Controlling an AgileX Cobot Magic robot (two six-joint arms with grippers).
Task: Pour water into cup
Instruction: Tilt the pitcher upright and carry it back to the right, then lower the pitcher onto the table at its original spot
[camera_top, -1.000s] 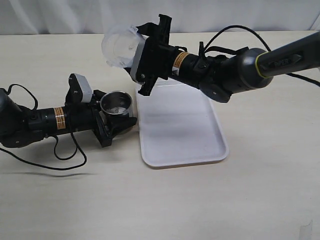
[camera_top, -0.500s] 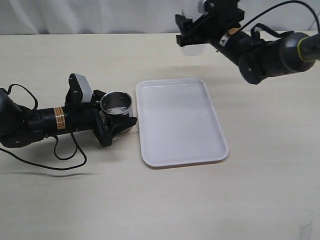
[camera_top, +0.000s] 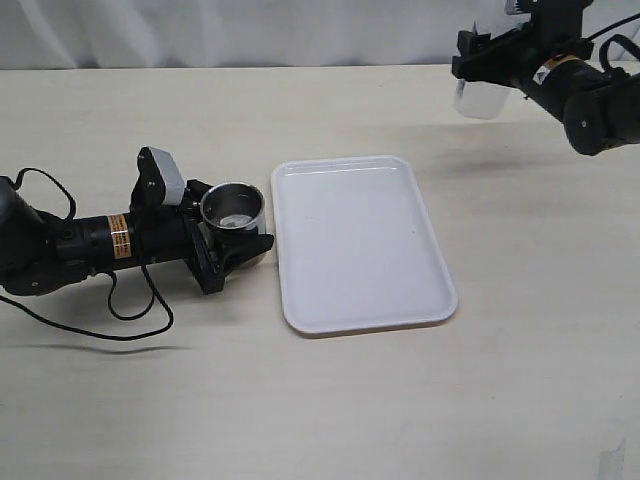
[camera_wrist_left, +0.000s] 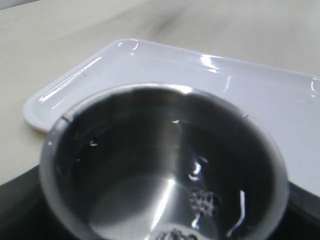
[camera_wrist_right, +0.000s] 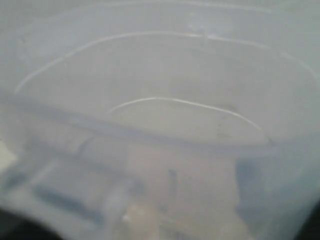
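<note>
Withdrawn to 2 o'clock, right tool (camera_top: 497, 68) pinches the tumbler (camera_top: 480, 100); left tool (camera_top: 225, 228) clamps the cup (camera_top: 232, 205), whose water (camera_wrist_left: 165, 210) may slosh out if jerked.

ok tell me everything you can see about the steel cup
The cup is a short, handleless cylinder of brushed steel with a dark, shiny inside. It stands upright, mouth up. A little clear water glints at its bottom. The left tool is clamped around its sides. It sits close beside the white tray. Whether its base rests on the table cannot be told.
</note>
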